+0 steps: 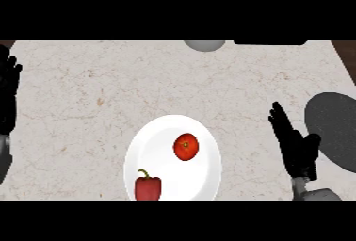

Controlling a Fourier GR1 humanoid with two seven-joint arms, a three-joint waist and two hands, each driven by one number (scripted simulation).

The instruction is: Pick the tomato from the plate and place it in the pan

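A red tomato [185,146] lies on the right half of a white plate [156,141] near the counter's front edge. The dark grey pan [335,129] sits at the right edge, partly cut off by the view. My right hand [297,148] stands between the plate and the pan, fingers straight and pointing away from me, open and holding nothing. It is apart from the tomato, roughly a hand's length to its right. My left hand [7,94] rests open at the far left edge, fingers up.
A red bell pepper [147,187] lies on the plate's front part, below and left of the tomato. A grey rounded object [204,45] and a dark object [270,42] sit at the counter's back edge. The beige marble counter [90,99] spreads between them.
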